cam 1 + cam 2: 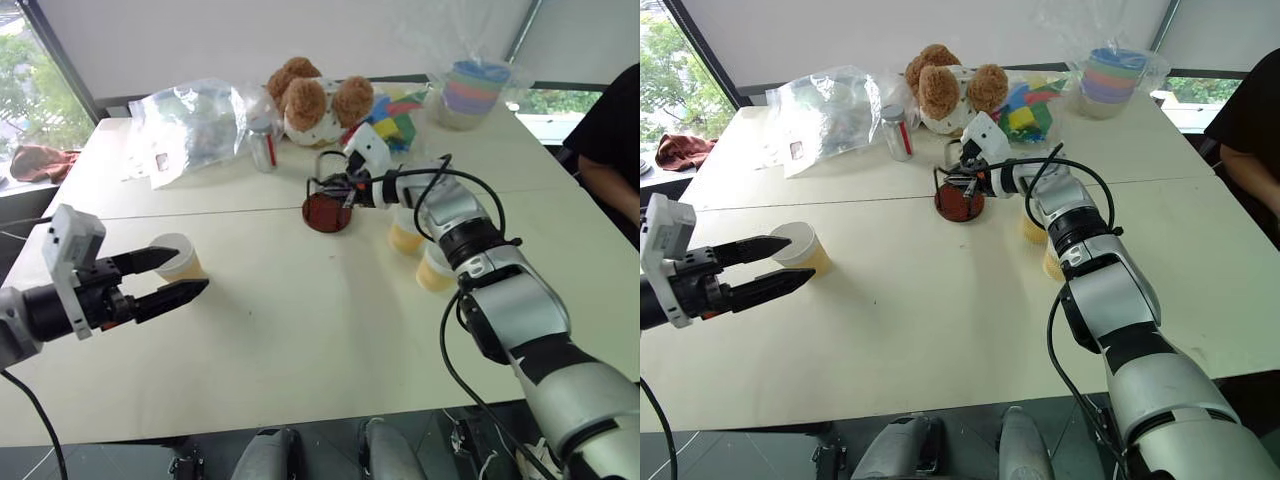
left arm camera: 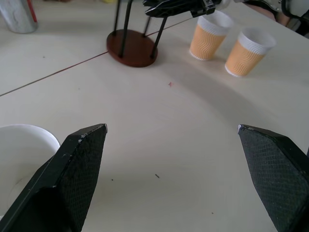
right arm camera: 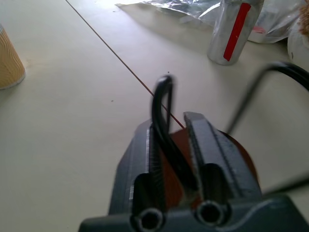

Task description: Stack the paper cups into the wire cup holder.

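Observation:
The wire cup holder (image 1: 325,205), black wire loops on a round reddish-brown base (image 2: 133,48), stands mid-table. My right gripper (image 1: 345,190) reaches in from the right, closing on one upright wire loop (image 3: 161,108). Two paper cups (image 1: 405,237) (image 1: 435,270) with yellow-tan ribbed sleeves stand upright just right of the holder, partly behind my right arm. A third paper cup (image 1: 178,255) stands at the left. My left gripper (image 1: 165,280) is open beside it, fingers wide apart with nothing between them; the cup's white rim (image 2: 19,154) lies next to one finger.
At the back of the table are a crumpled plastic bag (image 1: 195,125), a silver-red can (image 1: 262,148), a teddy bear (image 1: 310,100), colourful blocks (image 1: 395,115) and wrapped pastel bowls (image 1: 470,90). A person in black (image 1: 610,140) sits at the right edge.

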